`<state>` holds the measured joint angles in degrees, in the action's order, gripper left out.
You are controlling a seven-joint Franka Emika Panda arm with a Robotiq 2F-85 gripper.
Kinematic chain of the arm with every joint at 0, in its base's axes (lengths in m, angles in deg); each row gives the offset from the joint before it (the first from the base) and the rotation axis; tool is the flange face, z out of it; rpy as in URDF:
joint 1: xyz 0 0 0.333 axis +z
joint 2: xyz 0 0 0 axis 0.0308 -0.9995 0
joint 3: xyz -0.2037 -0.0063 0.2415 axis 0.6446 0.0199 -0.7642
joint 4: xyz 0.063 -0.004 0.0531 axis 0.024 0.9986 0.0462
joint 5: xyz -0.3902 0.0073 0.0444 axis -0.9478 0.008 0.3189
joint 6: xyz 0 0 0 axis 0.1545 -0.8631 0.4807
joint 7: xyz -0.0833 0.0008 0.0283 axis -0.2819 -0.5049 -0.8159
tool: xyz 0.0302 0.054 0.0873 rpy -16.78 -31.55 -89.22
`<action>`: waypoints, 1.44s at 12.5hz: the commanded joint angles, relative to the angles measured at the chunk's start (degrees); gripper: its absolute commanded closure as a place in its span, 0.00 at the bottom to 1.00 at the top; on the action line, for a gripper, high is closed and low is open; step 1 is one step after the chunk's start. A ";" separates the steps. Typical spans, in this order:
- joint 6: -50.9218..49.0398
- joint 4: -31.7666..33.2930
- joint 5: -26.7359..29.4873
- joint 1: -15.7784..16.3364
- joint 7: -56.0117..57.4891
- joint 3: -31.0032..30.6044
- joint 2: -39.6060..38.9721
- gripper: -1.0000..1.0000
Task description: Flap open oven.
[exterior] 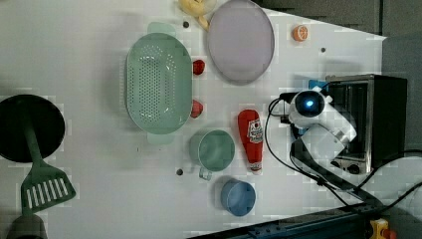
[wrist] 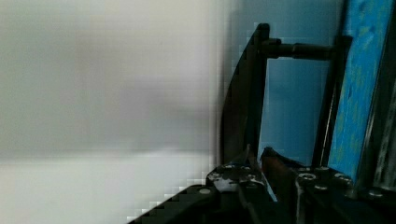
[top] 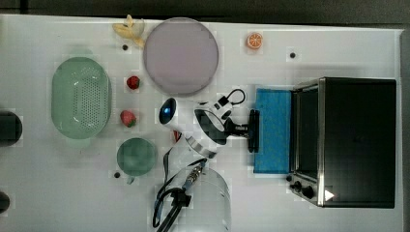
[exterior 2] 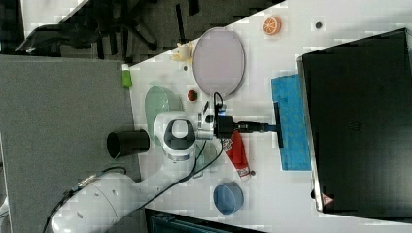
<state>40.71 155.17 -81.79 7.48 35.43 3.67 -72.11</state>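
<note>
At the top view's right end of the surface, the oven sits with its blue glass door folded down flat, the gripper with its jaws narrowed on the bar handle, so further downward pressure could strain the hinges.
</note>
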 commanded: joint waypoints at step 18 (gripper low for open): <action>-36.55 -12.80 45.90 -0.16 -7.38 2.42 45.24 0.83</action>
<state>5.21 143.53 -36.33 7.31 31.53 6.09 -25.71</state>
